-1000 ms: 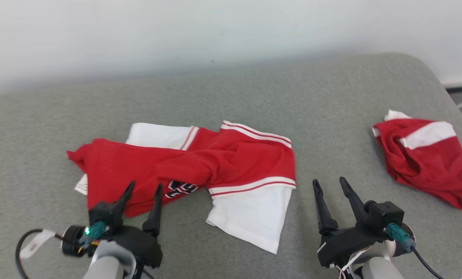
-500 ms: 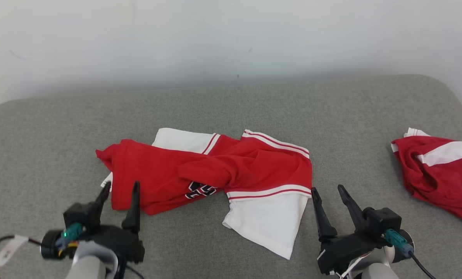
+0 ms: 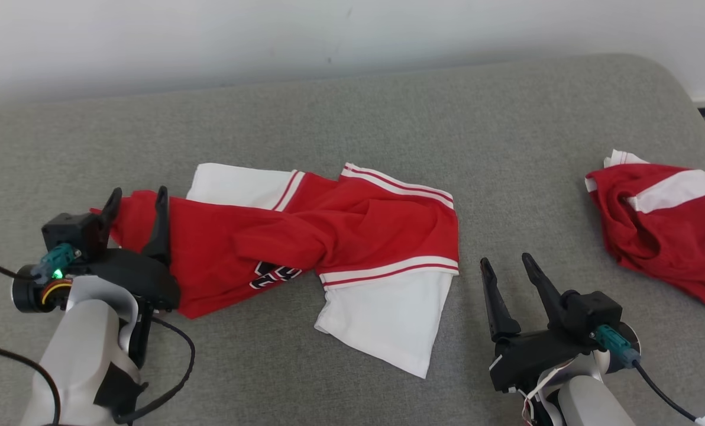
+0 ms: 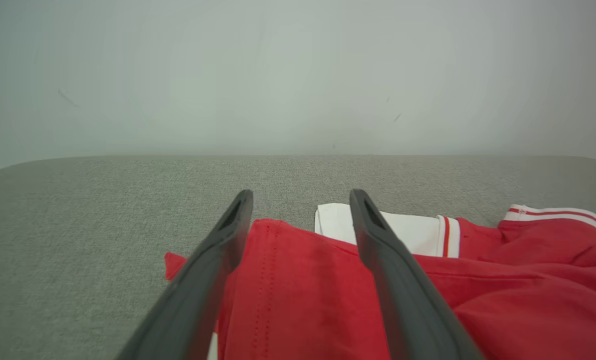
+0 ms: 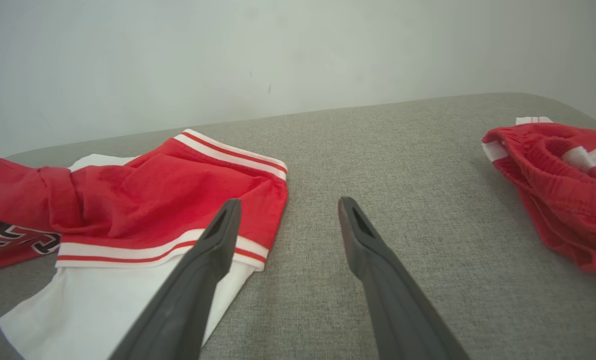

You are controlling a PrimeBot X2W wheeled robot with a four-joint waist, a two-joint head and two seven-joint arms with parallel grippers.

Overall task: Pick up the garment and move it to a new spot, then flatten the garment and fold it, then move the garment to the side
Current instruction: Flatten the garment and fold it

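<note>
Garment (image 3: pixel 329 248), a red and white shirt, lies crumpled and partly folded over itself on the grey padded surface (image 3: pixel 388 118). The left end effector (image 3: pixel 139 192) is over the red left edge of the garment with its jaws wide apart and nothing between them; I cannot tell if the fingers touch the cloth. The right end effector (image 3: pixel 504 260) is also open and empty, just beside the white lower right corner of the garment, over bare padding.

I think the first danger is an uneven grasp. If the left side closes on the top layer only, the shirt may rise twisted. If the right side closes where it is, it may catch nothing, or pinch the padding. A second red garment (image 3: pixel 660 231) lies well apart to the right of the garment, so a move in that direction could drop one on the other.
</note>
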